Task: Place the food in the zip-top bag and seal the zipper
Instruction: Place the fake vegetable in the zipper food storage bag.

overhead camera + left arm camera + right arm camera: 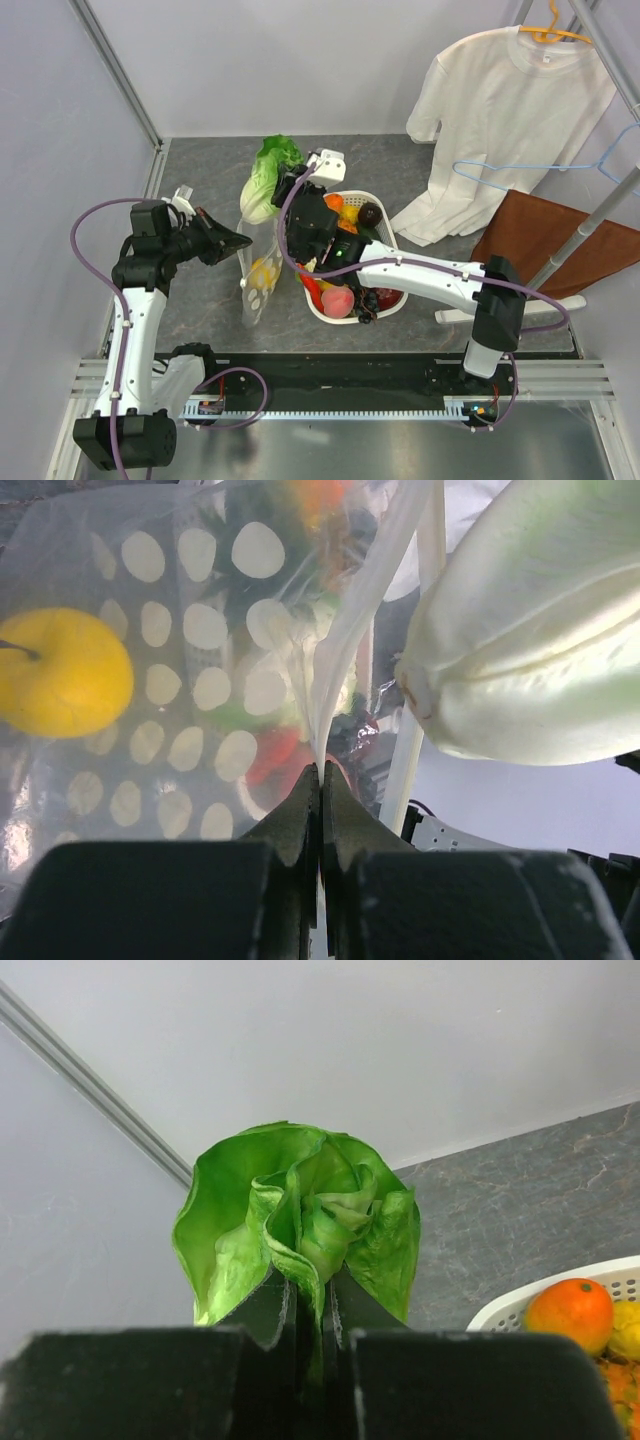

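The clear dotted zip-top bag point(256, 283) hangs just left of the basket. My left gripper point(243, 240) point(321, 770) is shut on the bag's upper mouth edge, the film pinched between its fingertips. Inside the bag lies a yellow round fruit point(62, 670) point(263, 272). A whitish zipper strip point(426, 620) runs along the far side of the mouth. My right gripper point(291, 187) point(320, 1295) is shut on a leaf of the green lettuce point(300, 1210) point(268, 172). It holds the lettuce above the bag's mouth, pale base point(530, 630) toward the bag.
A white slotted basket point(392, 300) point(505, 1305) right of the bag holds more toy food: an orange fruit point(570, 1312), a pink peach point(337, 301), red and dark pieces. A white shirt point(500, 110) and brown cloth point(550, 240) hang at the back right on a rack.
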Tool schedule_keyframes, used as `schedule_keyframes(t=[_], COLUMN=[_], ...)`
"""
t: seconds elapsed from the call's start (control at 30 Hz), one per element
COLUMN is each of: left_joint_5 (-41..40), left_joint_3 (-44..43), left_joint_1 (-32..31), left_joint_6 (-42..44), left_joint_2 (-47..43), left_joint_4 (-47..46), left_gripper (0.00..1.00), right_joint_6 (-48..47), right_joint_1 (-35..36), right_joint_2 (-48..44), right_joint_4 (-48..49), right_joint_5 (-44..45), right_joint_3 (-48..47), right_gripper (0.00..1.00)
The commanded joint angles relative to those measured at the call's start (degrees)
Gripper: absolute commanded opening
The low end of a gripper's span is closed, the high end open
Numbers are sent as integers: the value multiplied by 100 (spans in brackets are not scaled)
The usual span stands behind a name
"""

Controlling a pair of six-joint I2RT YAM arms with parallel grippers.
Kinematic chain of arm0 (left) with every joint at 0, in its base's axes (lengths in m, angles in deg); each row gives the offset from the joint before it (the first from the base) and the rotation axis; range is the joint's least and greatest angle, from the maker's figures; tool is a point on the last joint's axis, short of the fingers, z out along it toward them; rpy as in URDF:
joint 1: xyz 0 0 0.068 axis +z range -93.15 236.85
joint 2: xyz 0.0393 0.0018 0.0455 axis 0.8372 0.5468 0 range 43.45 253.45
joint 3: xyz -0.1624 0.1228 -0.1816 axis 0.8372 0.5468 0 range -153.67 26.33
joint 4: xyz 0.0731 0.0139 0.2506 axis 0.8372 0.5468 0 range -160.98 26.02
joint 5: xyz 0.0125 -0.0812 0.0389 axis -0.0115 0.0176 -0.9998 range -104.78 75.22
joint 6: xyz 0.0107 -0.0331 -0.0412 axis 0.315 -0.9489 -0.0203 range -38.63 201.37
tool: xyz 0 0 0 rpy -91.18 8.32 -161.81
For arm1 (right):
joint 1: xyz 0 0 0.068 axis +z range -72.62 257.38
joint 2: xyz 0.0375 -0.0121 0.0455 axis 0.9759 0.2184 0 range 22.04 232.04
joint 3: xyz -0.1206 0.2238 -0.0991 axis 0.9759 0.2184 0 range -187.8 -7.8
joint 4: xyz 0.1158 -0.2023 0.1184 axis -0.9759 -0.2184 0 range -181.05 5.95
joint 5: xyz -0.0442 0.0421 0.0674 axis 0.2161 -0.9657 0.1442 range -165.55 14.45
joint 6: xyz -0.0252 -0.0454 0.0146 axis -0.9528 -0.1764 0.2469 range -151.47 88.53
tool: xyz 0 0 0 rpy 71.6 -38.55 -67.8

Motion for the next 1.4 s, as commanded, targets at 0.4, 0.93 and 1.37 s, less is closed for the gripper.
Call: schedule_keyframes(t=[0.4, 0.93, 1.37], left_joint_5=[512, 618, 767], left_joint_3=[164, 612, 972], left_joint_1=[131, 131, 218], left_joint_6=[-499, -938, -1157], left_joint_2=[-117, -469, -706], left_joint_4=[-590, -1329, -1600], left_gripper=[2, 2, 2], right_joint_6=[-1438, 595, 934], right_joint_1=[275, 952, 979], right_joint_2=[-414, 8, -553], right_joint_4=[1426, -1563, -1579], right_joint_5=[486, 1012, -910], right_joint_3=[1444, 405, 653], right_gripper=[0, 0, 34])
